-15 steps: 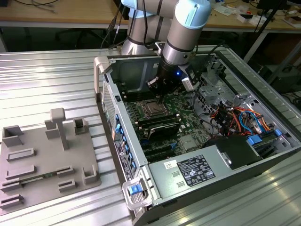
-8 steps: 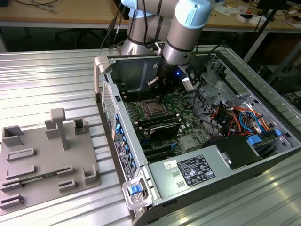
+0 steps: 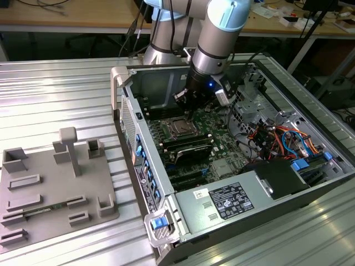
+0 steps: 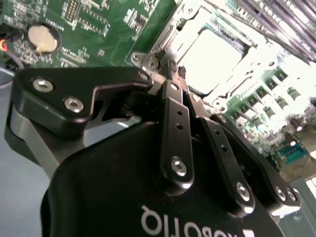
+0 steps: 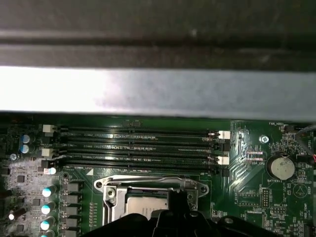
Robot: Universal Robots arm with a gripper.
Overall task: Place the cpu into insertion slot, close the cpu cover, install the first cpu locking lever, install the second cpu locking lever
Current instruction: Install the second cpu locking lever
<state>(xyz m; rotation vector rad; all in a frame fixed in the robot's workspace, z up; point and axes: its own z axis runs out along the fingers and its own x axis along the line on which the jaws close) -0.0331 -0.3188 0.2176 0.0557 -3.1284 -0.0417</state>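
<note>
Item: gripper (image 4: 174, 69) at the insertion slot (image 3: 182, 128), inside the open computer case (image 3: 277, 194).

You had the cpu (image 4: 217, 52) seated in the slot, its silvery face showing in both wrist views, with the cpu cover (image 5: 150, 185) lying flat as a frame around it. Your fingers (image 4: 170, 106) were drawn narrow, tips nearly together, at the cover's edge; whether they pinched anything could not be told. Memory slots (image 5: 138, 145) lay beside the socket.

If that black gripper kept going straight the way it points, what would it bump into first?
Probably the cpu cover at the edge of the insertion slot: the gripper points down at that corner. How far above it sits is unclear.
</note>
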